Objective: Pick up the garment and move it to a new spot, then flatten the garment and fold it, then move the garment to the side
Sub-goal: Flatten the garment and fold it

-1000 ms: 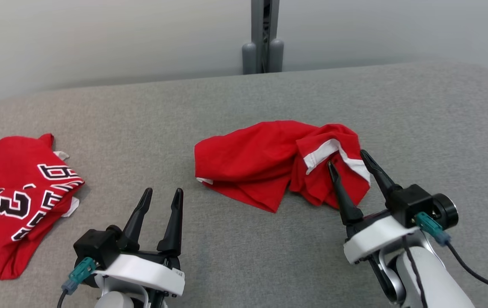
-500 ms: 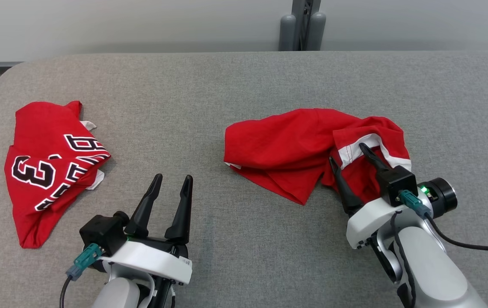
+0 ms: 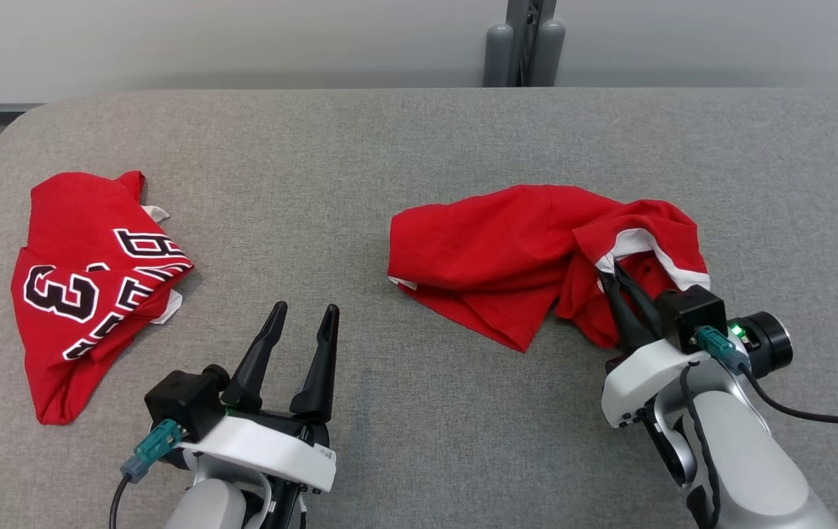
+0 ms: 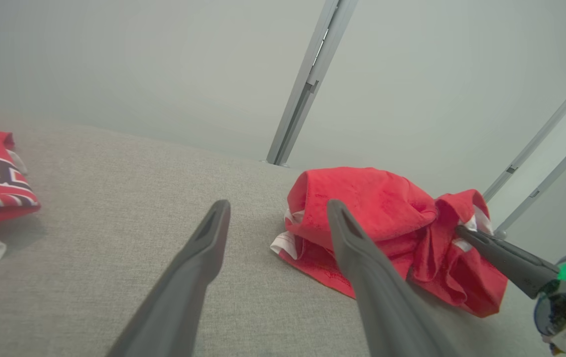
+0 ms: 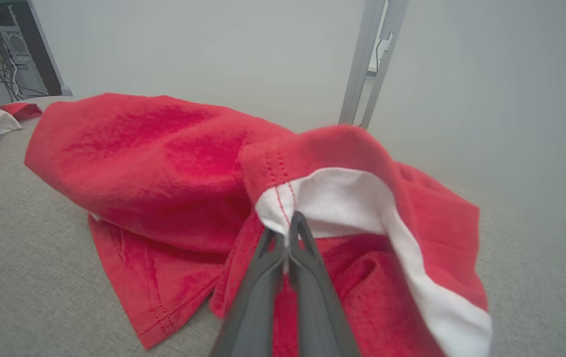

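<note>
My right gripper (image 5: pixel 286 225) has its 2 fingers pressed together on the white trim (image 5: pixel 342 198) of the shirt (image 3: pixel 485 246), pinching that edge where it folds over the red cloth. The shirt lies crumpled on the grey pad (image 3: pixel 389 147), right of centre, with its bulk spreading left from the pinch. My left gripper (image 3: pixel 306 308) is over bare pad near the front edge, fingers spread and holding nothing, well apart from the shirt. At the far left of the pad lies a 2nd red jersey (image 3: pixel 81 279), bunched, with a black-and-white 3 showing. A grey post (image 3: pixel 524 37) stands behind the pad.
</note>
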Controlling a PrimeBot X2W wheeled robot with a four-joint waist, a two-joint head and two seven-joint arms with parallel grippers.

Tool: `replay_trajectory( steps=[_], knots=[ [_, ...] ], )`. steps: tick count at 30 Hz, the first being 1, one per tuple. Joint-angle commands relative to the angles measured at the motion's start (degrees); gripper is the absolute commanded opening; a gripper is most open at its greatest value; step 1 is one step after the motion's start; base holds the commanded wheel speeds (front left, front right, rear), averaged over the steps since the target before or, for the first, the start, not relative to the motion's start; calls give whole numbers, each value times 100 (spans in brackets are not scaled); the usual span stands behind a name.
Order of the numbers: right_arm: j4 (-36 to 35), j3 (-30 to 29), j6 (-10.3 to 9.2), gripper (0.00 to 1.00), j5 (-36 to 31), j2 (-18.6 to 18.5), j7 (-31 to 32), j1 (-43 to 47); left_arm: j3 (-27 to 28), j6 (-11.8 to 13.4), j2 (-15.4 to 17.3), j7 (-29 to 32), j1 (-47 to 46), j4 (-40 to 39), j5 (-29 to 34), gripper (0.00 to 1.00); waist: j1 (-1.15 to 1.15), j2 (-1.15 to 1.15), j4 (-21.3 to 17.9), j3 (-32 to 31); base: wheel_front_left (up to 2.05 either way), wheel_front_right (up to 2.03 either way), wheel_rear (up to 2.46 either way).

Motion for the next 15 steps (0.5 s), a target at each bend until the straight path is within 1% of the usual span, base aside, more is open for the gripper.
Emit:
replay_trajectory(
  steps=[1, 8, 15],
  knots=[
    [19, -17, 11, 0, 31, -31, -3, -44, 0, -2, 25, -20, -21, -4, -37, 100, 0, 0, -6, 1, 0, 0, 0],
    [-159, -103, 12, 0, 189, -34, -2, 17, 15, 14, 24, -20, -48, 20, -40, 100, 0, 0, -49, -47, 0, 0, 0],
    [-689, -400, 12, 0, 306, -29, -3, 95, 41, 38, 24, -20, 96, 8, -109, 100, 0, 0, -190, -311, 0, 0, 0]
  ],
)
